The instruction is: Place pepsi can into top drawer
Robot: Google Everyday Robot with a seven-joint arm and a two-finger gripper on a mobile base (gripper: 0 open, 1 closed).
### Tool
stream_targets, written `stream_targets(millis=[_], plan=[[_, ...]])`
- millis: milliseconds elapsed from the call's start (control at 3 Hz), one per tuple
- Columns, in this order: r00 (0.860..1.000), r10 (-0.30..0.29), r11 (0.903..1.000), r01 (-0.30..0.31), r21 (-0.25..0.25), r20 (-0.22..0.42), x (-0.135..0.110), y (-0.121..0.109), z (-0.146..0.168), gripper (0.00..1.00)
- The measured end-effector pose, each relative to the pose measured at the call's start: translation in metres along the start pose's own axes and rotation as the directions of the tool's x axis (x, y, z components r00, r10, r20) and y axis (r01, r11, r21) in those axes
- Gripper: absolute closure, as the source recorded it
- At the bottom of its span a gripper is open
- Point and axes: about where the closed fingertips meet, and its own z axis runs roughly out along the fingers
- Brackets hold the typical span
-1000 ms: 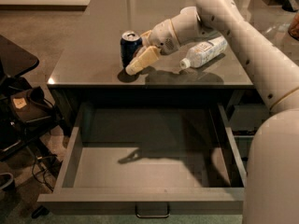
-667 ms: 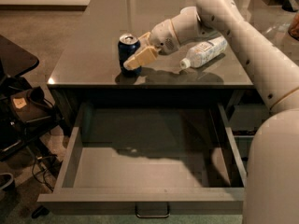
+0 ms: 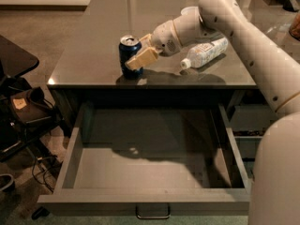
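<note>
The pepsi can (image 3: 125,54), dark blue with a silver top, stands upright near the front edge of the dark countertop (image 3: 93,55). My gripper (image 3: 135,51) reaches in from the right and is at the can's right side. It is closing, with one tan finger (image 3: 140,58) in front of the can and the other behind it. The can rests on the counter. The top drawer (image 3: 145,199) is pulled fully open below the counter, wide, grey and empty, with its dark pull handle (image 3: 152,214) at the bottom.
A white plastic bottle (image 3: 205,53) lies on its side on the counter, right of the gripper. My arm (image 3: 243,46) crosses the right side of the view. Narrower drawers (image 3: 246,121) sit at the right. A dark chair with cables (image 3: 21,111) stands at the left.
My gripper has started to close on the can's sides. The can stays in place, and the drawer stays open.
</note>
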Motion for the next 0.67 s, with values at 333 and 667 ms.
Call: stream_targets(millis=[333,667], plan=[[1.000,0.017,0.9990,-0.017,0.041,-0.001,0.003,0.025,-0.019,1.00],[0.997,-0.046,0.9850,0.035,0.169,0.064,-0.046,0.078,-0.057,1.00]])
